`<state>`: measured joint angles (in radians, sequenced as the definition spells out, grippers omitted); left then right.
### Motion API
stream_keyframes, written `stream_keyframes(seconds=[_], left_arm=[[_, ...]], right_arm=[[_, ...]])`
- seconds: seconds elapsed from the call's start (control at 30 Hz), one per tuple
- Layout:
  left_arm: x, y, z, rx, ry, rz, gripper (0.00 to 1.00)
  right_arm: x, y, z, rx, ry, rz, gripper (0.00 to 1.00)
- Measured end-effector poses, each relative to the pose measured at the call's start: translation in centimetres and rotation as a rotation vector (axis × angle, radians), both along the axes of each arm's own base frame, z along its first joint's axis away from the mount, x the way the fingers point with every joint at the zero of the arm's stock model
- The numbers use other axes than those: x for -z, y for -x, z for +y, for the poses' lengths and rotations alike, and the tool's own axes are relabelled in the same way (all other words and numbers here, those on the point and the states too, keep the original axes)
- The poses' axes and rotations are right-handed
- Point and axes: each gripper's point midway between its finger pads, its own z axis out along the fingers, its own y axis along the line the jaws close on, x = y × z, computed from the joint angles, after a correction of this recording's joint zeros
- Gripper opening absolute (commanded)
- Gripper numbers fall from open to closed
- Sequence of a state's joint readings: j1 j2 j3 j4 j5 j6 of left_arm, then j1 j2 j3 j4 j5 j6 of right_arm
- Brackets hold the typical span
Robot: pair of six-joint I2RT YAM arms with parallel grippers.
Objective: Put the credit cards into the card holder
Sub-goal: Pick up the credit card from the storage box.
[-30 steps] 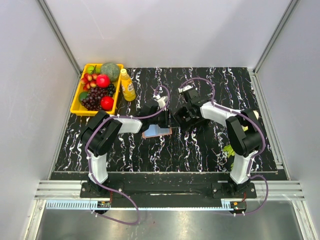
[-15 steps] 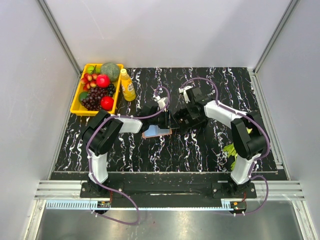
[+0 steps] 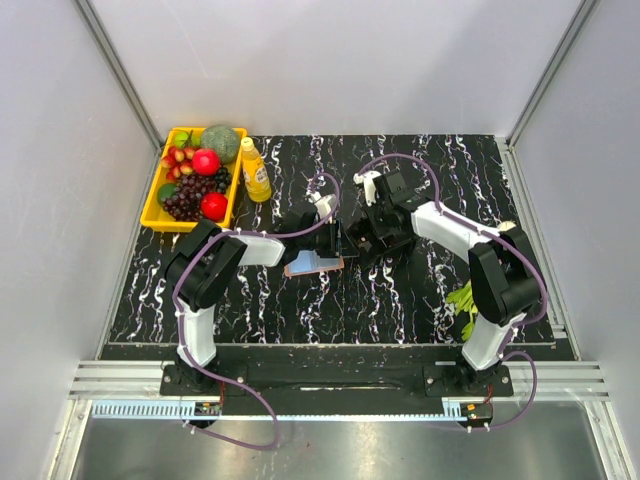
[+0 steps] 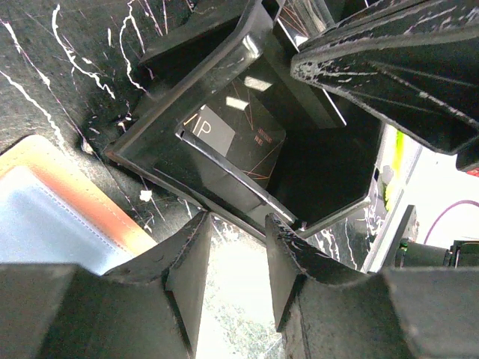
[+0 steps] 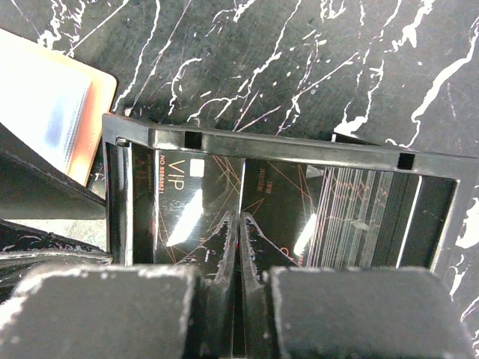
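Observation:
The card holder point(image 3: 312, 264) lies open on the table, tan with a pale bluish card showing in it; it also shows in the left wrist view point(image 4: 45, 217) and the right wrist view point(image 5: 60, 112). Dark glossy VIP credit cards point(image 5: 187, 194) lie inside the black open box point(image 3: 380, 243), and they show in the left wrist view point(image 4: 239, 142) too. My left gripper point(image 4: 236, 224) is open and empty, its tips just short of the box's near wall. My right gripper point(image 5: 239, 221) is shut on the edge of a thin card, down in the box.
A yellow tray point(image 3: 152, 208) of fruit and an orange juice bottle point(image 3: 255, 170) stand at the far left. Something green point(image 3: 460, 300) lies by the right arm's base. The two grippers sit close together around the box, beside the card holder.
My right arm has swung its elbow to the right while its gripper stayed in the box. The left arm, the card holder and the box have not moved.

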<state>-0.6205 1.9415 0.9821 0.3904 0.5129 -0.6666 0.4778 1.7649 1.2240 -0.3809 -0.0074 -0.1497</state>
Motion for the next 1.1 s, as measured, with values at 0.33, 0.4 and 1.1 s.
stream_keyframes(seconds=[0.33,0.4,1.1], left_arm=[[0.3,0.0,0.0,0.0,-0.004,0.006,0.39],[0.3,0.0,0.0,0.0,-0.004,0.006,0.39],[-4.9,-1.0,1.7,-0.091,0.009,-0.12,0.72]], right_arm=[[1.8,0.6,-0.2,-0.001,0.02,0.05,0.0],[1.8,0.6,-0.2,0.003,0.02,0.049,0.0],[-11.3,1.4,-1.1,0.009,-0.139,-0.304,0.0]])
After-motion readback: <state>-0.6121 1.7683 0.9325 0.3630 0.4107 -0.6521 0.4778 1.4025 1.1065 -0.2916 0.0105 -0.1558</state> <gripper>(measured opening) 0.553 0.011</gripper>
